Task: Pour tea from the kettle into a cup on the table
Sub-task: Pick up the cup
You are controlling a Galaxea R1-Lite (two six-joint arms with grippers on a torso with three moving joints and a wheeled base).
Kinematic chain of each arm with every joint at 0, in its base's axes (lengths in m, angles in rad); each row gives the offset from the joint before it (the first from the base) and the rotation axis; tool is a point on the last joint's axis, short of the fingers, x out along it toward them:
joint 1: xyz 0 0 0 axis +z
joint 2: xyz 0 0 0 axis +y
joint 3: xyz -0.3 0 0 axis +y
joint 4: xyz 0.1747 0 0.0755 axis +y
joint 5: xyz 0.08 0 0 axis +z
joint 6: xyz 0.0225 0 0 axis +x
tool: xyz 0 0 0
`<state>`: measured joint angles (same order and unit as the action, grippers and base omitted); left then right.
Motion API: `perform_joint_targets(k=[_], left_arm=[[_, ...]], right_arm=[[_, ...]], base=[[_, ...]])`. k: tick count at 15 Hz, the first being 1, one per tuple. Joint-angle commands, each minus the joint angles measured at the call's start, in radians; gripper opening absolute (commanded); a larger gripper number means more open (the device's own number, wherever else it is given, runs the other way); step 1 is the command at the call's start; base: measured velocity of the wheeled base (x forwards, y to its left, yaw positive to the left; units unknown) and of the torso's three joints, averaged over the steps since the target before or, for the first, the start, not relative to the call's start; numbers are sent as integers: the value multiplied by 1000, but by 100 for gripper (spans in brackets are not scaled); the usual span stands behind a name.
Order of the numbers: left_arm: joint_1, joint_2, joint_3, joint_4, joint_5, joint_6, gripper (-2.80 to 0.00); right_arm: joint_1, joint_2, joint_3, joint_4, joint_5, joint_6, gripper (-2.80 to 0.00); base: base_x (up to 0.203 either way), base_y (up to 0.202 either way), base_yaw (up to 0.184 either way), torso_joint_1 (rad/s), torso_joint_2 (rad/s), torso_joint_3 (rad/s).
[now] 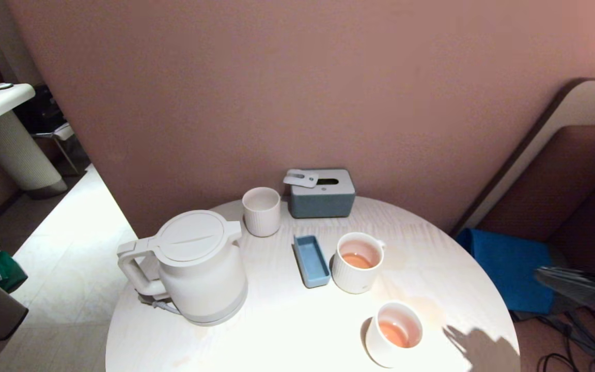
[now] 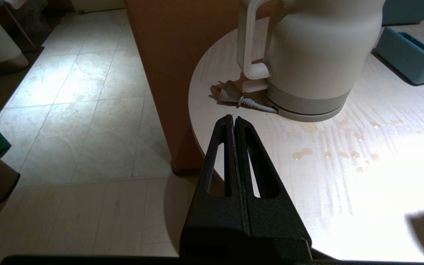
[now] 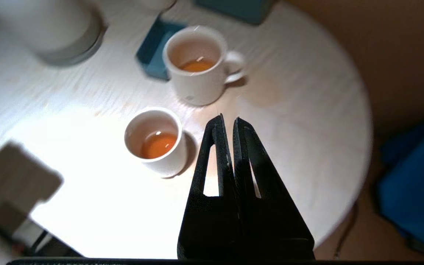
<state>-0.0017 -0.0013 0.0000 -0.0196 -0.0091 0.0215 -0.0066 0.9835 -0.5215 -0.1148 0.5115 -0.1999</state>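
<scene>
Round pale desk (image 1: 287, 336) against pink wall (image 1: 277, 93), tiled floor (image 2: 87, 121) beside; droplets (image 2: 344, 154) near kettle (image 1: 199, 268); both grippers' jaws together

Blue tray (image 1: 311, 260), grey tissue box (image 1: 322, 194)

Matte black tapered pincer (image 2: 235, 118) fingers with long triangular cut-outs

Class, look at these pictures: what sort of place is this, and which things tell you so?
Probably a hotel room or lounge corner: a small round table against a wall holds a kettle, cups of tea and a tissue box.
</scene>
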Motion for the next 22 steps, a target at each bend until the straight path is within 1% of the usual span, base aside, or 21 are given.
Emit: perform_joint_targets(k=[1, 4, 8, 10, 12, 13, 15, 17, 18, 21, 22], left_arm=[[0, 1, 0, 0, 0, 1, -280], [0, 1, 0, 0, 0, 1, -280], [0, 1, 0, 0, 0, 0, -280], [0, 1, 0, 0, 0, 0, -280], [0, 1, 0, 0, 0, 0, -280], [0, 1, 0, 0, 0, 0, -280], [0, 1, 0, 0, 0, 0, -280], [0, 1, 0, 0, 0, 1, -280], [0, 1, 0, 0, 0, 0, -280], [0, 1, 0, 0, 0, 0, -280], [0, 1, 0, 0, 0, 0, -280]], right_arm=[[0, 321, 13, -106, 86, -48, -280], [6, 574, 49, -336, 150, -104, -280], [30, 784, 90, -539, 171, -129, -280], [38, 896, 93, -688, 139, -129, -280], [61, 976, 94, -826, 70, -126, -280], [70, 998, 87, -875, 47, -117, -280], [80, 1002, 50, -886, 6, -73, -280], [89, 1004, -1, -887, -36, -3, -280], [99, 1010, -14, -887, -43, 24, -280], [147, 1017, -18, -887, -51, 32, -280], [164, 1027, -29, -887, -76, 36, -280]], base=[[0, 0, 0, 0, 0, 0], [0, 0, 0, 0, 0, 0], [0, 0, 0, 0, 0, 0], [0, 0, 0, 0, 0, 0], [0, 0, 0, 0, 0, 0], [0, 0, 0, 0, 0, 0], [0, 0, 0, 0, 0, 0], [0, 0, 0, 0, 0, 0], [0, 0, 0, 0, 0, 0], [0, 0, 0, 0, 0, 0], [0, 0, 0, 0, 0, 0]])
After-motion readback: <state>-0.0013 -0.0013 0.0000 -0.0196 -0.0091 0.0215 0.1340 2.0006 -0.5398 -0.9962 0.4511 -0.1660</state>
